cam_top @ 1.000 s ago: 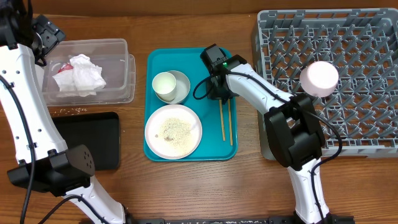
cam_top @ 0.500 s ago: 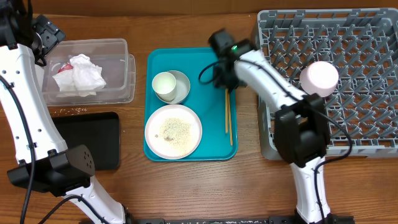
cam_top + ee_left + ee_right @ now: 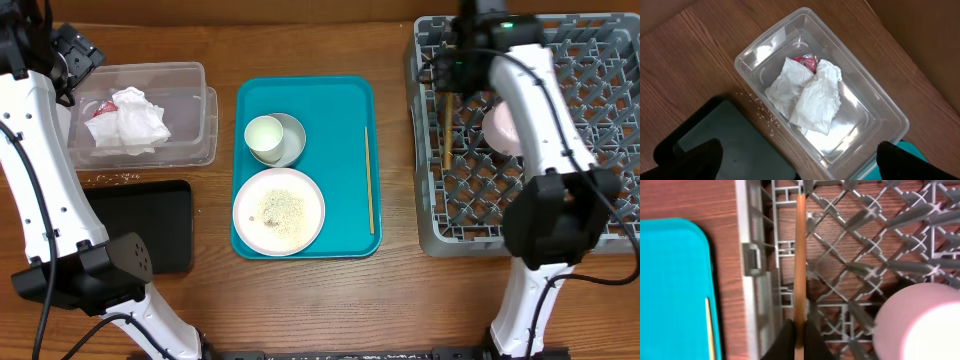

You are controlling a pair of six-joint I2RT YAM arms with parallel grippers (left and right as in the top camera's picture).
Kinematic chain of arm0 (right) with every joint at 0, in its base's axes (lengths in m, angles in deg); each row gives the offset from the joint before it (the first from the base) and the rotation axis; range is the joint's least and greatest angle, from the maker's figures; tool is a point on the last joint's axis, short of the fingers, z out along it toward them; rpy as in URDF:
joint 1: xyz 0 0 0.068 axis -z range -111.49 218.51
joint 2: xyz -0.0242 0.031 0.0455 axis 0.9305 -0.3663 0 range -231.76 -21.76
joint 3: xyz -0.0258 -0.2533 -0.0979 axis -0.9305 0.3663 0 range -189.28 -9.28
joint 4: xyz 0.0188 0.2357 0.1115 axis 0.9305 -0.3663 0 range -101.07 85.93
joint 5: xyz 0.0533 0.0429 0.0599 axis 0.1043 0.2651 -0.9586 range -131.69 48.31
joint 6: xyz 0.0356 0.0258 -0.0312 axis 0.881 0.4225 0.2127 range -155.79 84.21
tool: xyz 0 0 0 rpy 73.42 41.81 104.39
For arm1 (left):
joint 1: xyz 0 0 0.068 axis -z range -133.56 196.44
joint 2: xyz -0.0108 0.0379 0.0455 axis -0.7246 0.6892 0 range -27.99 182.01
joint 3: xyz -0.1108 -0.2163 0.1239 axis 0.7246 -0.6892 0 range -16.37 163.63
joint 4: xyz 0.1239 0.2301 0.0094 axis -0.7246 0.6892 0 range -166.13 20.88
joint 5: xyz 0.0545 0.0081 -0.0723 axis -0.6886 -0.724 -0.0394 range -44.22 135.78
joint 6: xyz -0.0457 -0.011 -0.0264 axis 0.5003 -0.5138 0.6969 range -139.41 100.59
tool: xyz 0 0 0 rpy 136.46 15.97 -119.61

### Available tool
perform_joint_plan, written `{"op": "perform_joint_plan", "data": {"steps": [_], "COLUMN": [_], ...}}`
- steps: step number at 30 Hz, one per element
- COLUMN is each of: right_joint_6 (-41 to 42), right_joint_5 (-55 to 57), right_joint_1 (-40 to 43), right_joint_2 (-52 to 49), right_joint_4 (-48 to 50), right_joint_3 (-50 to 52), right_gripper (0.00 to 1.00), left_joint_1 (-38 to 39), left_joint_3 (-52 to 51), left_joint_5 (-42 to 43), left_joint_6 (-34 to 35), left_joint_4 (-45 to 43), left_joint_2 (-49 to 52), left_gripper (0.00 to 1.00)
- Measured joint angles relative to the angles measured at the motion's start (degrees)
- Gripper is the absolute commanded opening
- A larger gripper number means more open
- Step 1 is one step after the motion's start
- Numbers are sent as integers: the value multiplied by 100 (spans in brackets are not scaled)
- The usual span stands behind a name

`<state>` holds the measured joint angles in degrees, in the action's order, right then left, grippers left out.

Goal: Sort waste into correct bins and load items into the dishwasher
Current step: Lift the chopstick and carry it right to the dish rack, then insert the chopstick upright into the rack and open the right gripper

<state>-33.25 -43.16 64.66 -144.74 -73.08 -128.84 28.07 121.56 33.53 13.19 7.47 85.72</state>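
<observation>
right gripper (image 3: 799,332) pinching chopstick (image 3: 800,255), over dish rack (image 3: 754,259)

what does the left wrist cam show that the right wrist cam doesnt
Only left wrist: the clear tub holding napkins and a red wrapper, and the black tray beside it. Only right wrist: the right gripper shut on a chopstick over the grey rack, a pinkish bowl, a second chopstick. Both: the wooden table and the teal tray.

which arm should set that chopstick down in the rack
Right. The right gripper is shut on the chopstick directly above the dish rack, while the left gripper hangs open over the clear tub, far away.
</observation>
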Motion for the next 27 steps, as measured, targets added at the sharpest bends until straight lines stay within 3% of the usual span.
{"op": "perform_joint_plan", "data": {"steps": [11,13,15,24,27], "right_joint_6": [-745,-745,-730,-389,-205], "right_joint_5": [-1231,-1325,-1375,-1353,-1480], "right_joint_1": [452,431,413,409,402], "right_joint_2": [-52,-85,-127,-319,-350], "right_joint_4": [76,85,85,57,-52], "right_joint_3": [0,0,0,0,0], "right_gripper": [5,15,39,57,58], "left_joint_1": [0,0,0,0,0], "left_joint_3": [0,0,0,0,0], "left_joint_5": [0,0,0,0,0], "left_joint_6": [0,0,0,0,0], "left_joint_4": [0,0,0,0,0], "left_joint_2": [-2,0,0,0,0], "left_gripper": [100,100,100,100,100]}}
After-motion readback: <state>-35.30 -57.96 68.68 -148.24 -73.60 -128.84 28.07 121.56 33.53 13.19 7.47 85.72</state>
